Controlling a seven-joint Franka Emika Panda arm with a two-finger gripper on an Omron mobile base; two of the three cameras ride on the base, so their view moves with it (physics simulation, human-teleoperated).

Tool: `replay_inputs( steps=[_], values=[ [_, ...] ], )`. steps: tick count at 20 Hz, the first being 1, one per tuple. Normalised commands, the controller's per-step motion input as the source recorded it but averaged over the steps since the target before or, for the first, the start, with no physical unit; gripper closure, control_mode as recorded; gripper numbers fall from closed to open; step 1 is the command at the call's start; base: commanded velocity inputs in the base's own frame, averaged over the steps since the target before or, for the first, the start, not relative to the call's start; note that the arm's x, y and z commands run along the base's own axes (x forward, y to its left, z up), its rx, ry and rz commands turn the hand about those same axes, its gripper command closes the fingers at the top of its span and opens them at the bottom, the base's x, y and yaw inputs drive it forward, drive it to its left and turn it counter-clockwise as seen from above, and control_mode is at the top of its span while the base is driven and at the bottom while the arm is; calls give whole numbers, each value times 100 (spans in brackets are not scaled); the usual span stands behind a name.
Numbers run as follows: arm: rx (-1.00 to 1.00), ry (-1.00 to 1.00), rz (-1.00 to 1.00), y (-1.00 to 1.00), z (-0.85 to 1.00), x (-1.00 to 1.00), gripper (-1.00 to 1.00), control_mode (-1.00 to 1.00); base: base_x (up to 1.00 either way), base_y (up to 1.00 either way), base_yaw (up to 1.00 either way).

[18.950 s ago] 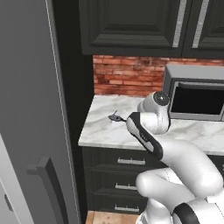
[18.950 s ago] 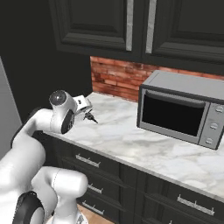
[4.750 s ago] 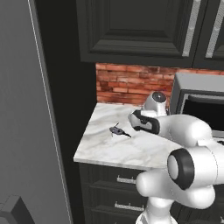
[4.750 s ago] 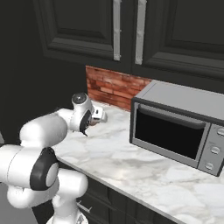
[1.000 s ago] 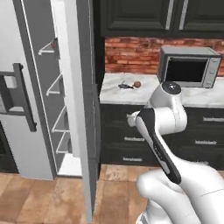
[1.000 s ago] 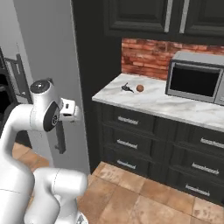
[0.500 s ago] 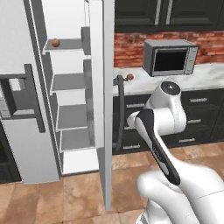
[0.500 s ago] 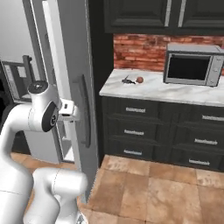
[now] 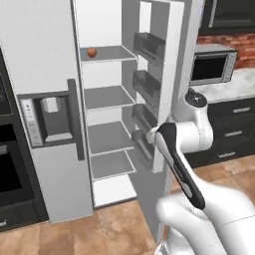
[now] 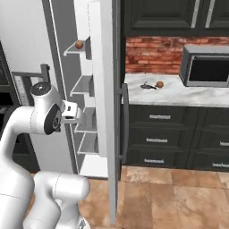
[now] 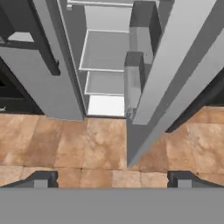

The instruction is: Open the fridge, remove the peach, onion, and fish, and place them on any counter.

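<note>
The fridge (image 9: 45, 60) stands with its right door (image 10: 107, 89) swung wide open and its left door, which bears the dispenser recess (image 9: 47, 117), closed. A small reddish round ball (image 9: 91, 51) lies on the top shelf. On the counter (image 10: 192, 97) the dark fish (image 10: 146, 86) lies next to a small brown ball (image 10: 159, 84). I cannot tell which ball is the peach and which the onion. My gripper (image 11: 112, 180) is open and holds nothing. It points down at the floor before the fridge's lower shelves (image 11: 107, 81).
The open door's bins (image 9: 147, 82) jut out near my forearm, and the door stands between the arm and the counter. A microwave (image 10: 208, 65) sits on the counter's right. A black oven (image 9: 10, 164) is left of the fridge. Brown tiled floor (image 11: 65, 148) lies below.
The whole picture has swung from the counter toward the fridge, so the base has moved. The fridge interior now faces me more squarely. The arm holds about the same pose.
</note>
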Motion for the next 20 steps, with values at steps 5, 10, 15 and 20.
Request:
replay_inputs(
  steps=[5, 10, 15, 20],
  values=[
    [0, 0, 0, 0, 0, 0, -100, 100, 93, 62, -11],
    [0, 0, 0, 0, 0, 0, -100, 100, 100, 29, -3],
    [0, 0, 0, 0, 0, 0, -100, 100, 99, 45, -1],
    [0, 0, 0, 0, 0, 0, -100, 100, 35, 53, -9]
  ],
)
